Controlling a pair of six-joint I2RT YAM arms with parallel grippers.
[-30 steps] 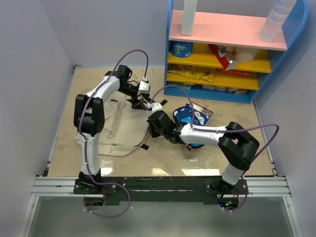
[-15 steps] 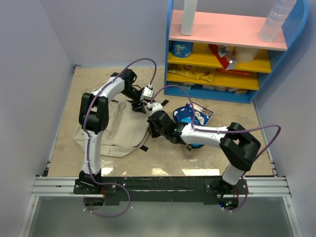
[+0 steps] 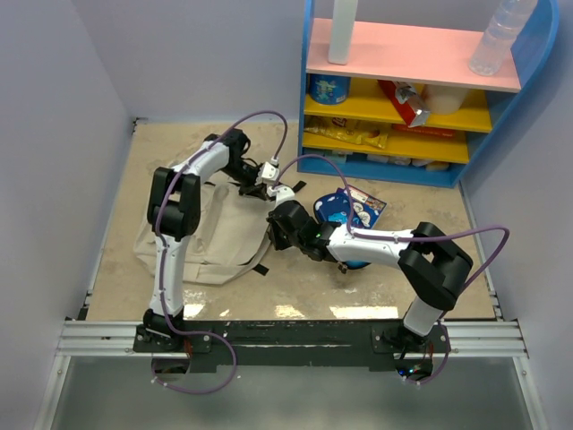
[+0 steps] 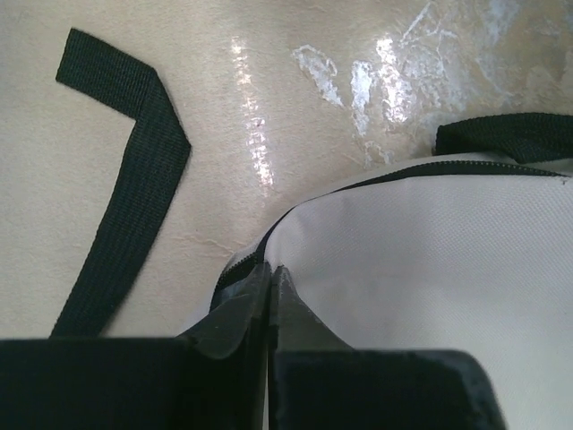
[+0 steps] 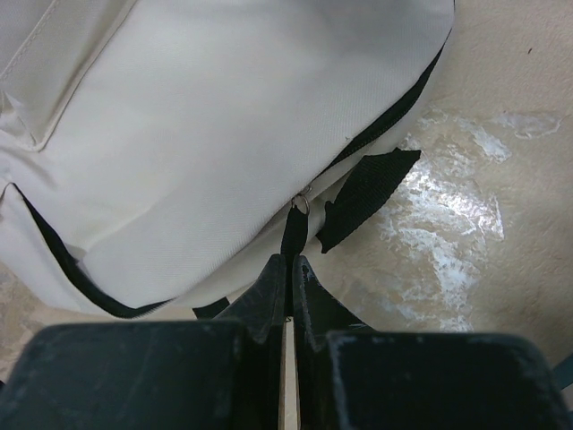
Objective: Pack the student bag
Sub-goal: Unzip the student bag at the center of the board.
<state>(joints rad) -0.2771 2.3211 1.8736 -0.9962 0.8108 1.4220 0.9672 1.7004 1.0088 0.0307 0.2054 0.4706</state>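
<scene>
The student bag (image 3: 210, 242), a cream canvas backpack with dark zipper lines, lies flat on the tan floor left of centre. My left gripper (image 3: 260, 188) is at the bag's far right corner. In the left wrist view it (image 4: 270, 269) is shut, pinching the cream fabric (image 4: 430, 260) right beside the zipper. My right gripper (image 3: 273, 237) sits at the bag's right edge. The right wrist view shows it (image 5: 291, 260) shut on the black zipper pull (image 5: 294, 231), which hangs from a small metal ring on the bag (image 5: 206, 116).
Loose black straps (image 4: 134, 179) (image 5: 363, 193) trail on the floor beside the bag. A blue pouch and printed books (image 3: 351, 210) lie right of the grippers. A blue shelf unit (image 3: 403, 90) with snacks and bottles stands at the back right. Walls close both sides.
My left gripper has gone from open to shut on the bag's edge by the zipper, after its arm shifted slightly right. The right arm has kept its grip and place.
</scene>
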